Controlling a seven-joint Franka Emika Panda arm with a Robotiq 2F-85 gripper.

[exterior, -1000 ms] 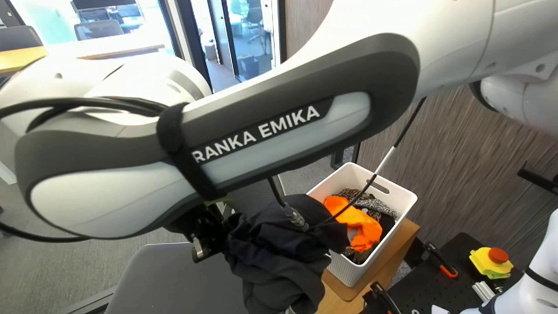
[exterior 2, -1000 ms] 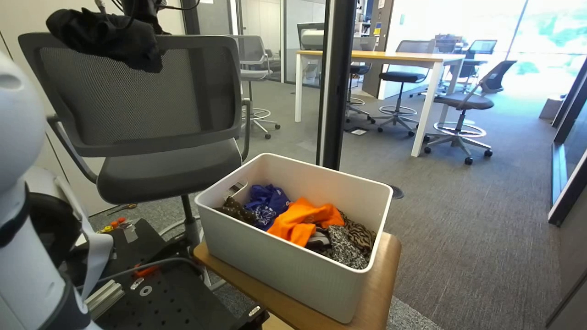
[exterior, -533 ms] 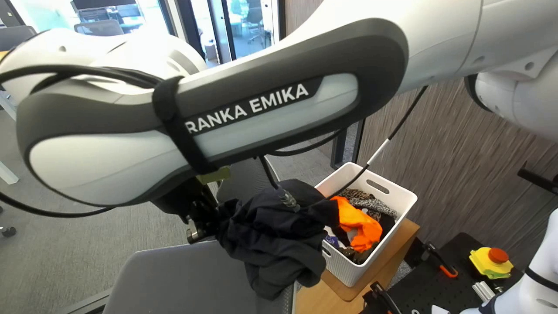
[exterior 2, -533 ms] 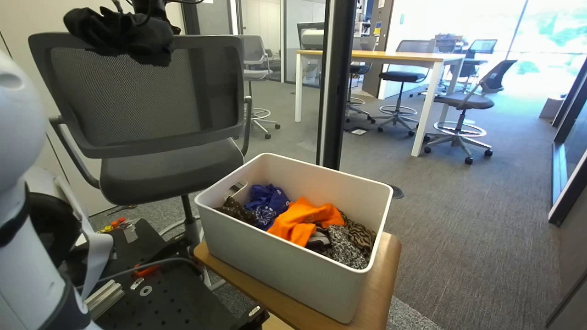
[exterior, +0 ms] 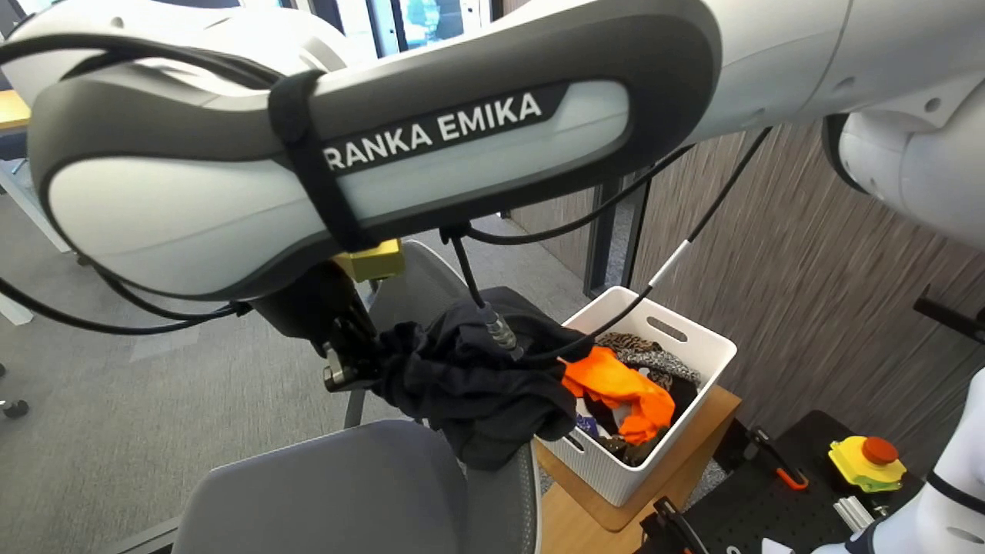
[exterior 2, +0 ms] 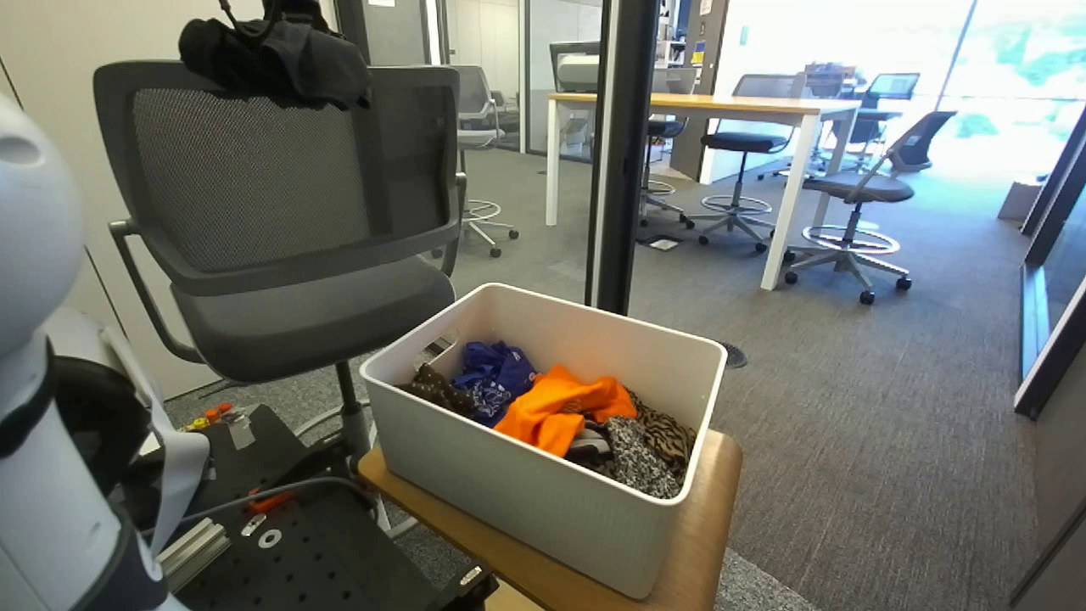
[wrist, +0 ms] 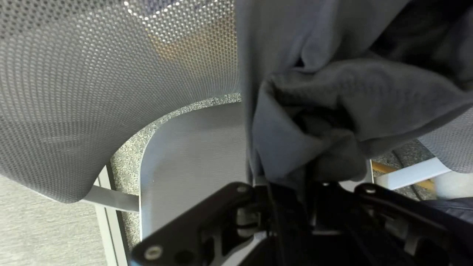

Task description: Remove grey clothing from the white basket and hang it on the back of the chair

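Note:
The dark grey clothing (exterior: 477, 377) is bunched up and hangs from my gripper (exterior: 377, 358). In an exterior view the clothing (exterior 2: 280, 64) lies across the top edge of the chair back (exterior 2: 246, 178), with its lower part in front of the mesh. In the wrist view my gripper (wrist: 286, 190) is shut on the clothing (wrist: 332, 92), and the chair's mesh (wrist: 74, 111) shows on both sides of it. The seat (wrist: 196, 159) is below. The fingertips are partly hidden by cloth. The white basket (exterior 2: 526, 492) stands apart from the gripper.
The basket stands on a wooden surface (exterior 2: 708, 501) and holds orange cloth (exterior 2: 564, 407), blue cloth (exterior 2: 496, 373) and patterned cloths. A black perforated board (exterior 2: 314, 543) and a yellow-red button box (exterior: 866, 462) lie near the robot base. A dark post (exterior 2: 624, 153) stands behind the basket.
The arm, gripper and clothing have moved up in an exterior view and rightwards in an exterior view. The chair back has shifted the same way and turned slightly. The basket has not moved.

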